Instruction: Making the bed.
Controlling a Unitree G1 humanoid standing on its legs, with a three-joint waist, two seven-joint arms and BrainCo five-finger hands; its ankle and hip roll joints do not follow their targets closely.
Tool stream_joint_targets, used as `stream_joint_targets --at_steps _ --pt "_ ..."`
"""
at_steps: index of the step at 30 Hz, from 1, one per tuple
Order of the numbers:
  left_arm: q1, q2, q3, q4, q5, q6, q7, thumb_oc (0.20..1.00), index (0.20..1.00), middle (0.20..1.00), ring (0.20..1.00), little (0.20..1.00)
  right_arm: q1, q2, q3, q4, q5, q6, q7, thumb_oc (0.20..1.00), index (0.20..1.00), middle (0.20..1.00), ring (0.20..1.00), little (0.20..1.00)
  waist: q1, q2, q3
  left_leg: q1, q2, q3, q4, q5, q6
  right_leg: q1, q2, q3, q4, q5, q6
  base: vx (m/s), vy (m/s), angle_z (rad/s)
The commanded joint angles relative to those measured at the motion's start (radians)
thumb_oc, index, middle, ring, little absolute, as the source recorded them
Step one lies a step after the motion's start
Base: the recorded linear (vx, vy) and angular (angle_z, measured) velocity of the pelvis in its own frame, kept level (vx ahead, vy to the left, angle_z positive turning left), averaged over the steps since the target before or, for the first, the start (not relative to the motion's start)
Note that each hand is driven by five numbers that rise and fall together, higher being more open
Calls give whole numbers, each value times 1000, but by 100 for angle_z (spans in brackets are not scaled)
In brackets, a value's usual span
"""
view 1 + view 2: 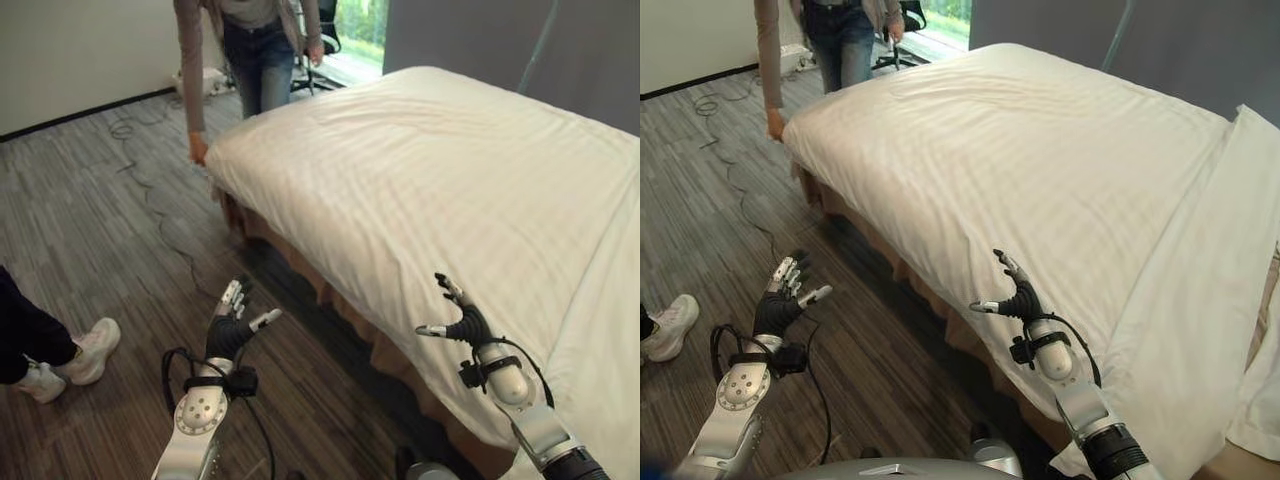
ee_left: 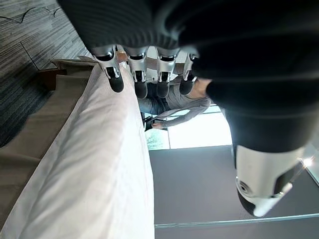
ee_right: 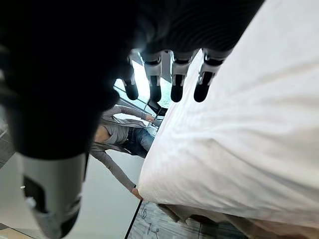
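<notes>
A white duvet (image 1: 440, 170) covers the bed and hangs over its near side above a tan bed skirt (image 1: 300, 262). My right hand (image 1: 462, 320) hovers at the duvet's hanging side edge, fingers spread and relaxed, holding nothing. Over the wooden floor left of the bed, my left hand (image 1: 235, 320) is also open and empty. At the bed's far corner a person (image 1: 255, 50) bends down with a hand (image 1: 198, 148) by the duvet corner. The duvet (image 3: 239, 124) lies just past my right fingers (image 3: 177, 84) in the right wrist view.
Another person's white shoes (image 1: 70, 360) stand on the floor at the left. A thin cable (image 1: 150, 205) runs across the wooden floor toward the far wall. A second white layer (image 1: 1200, 300) lies at the bed's right end. An office chair (image 1: 328, 30) stands by the window.
</notes>
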Motion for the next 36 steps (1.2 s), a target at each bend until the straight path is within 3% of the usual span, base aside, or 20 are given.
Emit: stream_joint_targets --at_steps 1,19,20,24,29,31,32,33,34,35,36 --pt "-62 40 4 -40 4 -37 -2 1000 1000 1000 1000 1000 -87 27 -31 -32 55 -54 -4 1000 1000 1000 1000 1000 12 4 48 77 -44 61 38 -189 14 -14 -31 -62 61 -118 10 7 -34 4" --pt "-38 34 13 -50 -11 -37 -13 1000 1000 1000 1000 1000 -86 24 -19 -33 43 -54 3 1000 1000 1000 1000 1000 30 5 36 77 -42 44 33 -179 16 -16 -29 -69 62 -110 3 -2 -17 4" --pt "-167 45 28 252 -10 45 23 1000 1000 1000 1000 1000 -7 33 -226 99 238 47 5 1000 1000 1000 1000 1000 26 70 52 -11 -52 -7 131 -213 19 -97 -38 -92 244 -199 -2 0 0 0" --pt "-91 23 82 265 -49 51 19 1000 1000 1000 1000 1000 -21 19 -215 89 231 56 12 1000 1000 1000 1000 1000 51 78 15 22 -57 24 62 -185 20 -53 -39 -113 159 -174 1 67 -39 12" --pt "-77 2 87 244 -125 40 -4 1000 1000 1000 1000 1000 -42 -20 -206 49 211 56 25 1000 1000 1000 1000 1000 64 72 9 29 -62 3 49 -174 19 -22 -36 -136 123 -172 -1 57 -13 -15" --pt "-91 4 88 227 -134 39 0 1000 1000 1000 1000 1000 -58 -28 -203 39 209 53 27 1000 1000 1000 1000 1000 68 72 18 30 -66 -4 41 -175 27 -45 -42 -145 192 -182 5 -20 51 10" --pt "-101 18 92 201 -131 35 7 1000 1000 1000 1000 1000 -82 -33 -195 29 201 52 34 1000 1000 1000 1000 1000 67 79 41 37 -68 -8 27 -179 39 -122 -55 -143 352 -173 40 -78 104 13" --pt "-113 27 91 186 -125 27 16 1000 1000 1000 1000 1000 -99 -35 -190 26 192 51 36 1000 1000 1000 1000 1000 65 83 59 36 -68 -16 22 -174 43 -180 -60 -128 439 -137 70 -75 78 15" --pt "-127 32 86 166 -118 15 37 1000 1000 1000 1000 1000 -107 -32 -187 13 185 46 34 1000 1000 1000 1000 1000 56 93 85 39 -62 -46 18 -176 45 -241 -32 -63 542 -150 83 -27 -4 32" --pt "-134 31 80 153 -120 11 35 1000 1000 1000 1000 1000 -105 -35 -189 1 188 43 34 1000 1000 1000 1000 1000 55 95 89 37 -60 -65 18 -176 41 -249 -8 -21 522 -182 66 93 -122 93" --pt "-151 37 66 132 -137 -1 20 1000 1000 1000 1000 1000 -90 -42 -198 -21 196 37 35 1000 1000 1000 1000 1000 53 95 94 22 -62 -124 23 -172 29 -237 24 73 392 -229 24 91 -119 119"
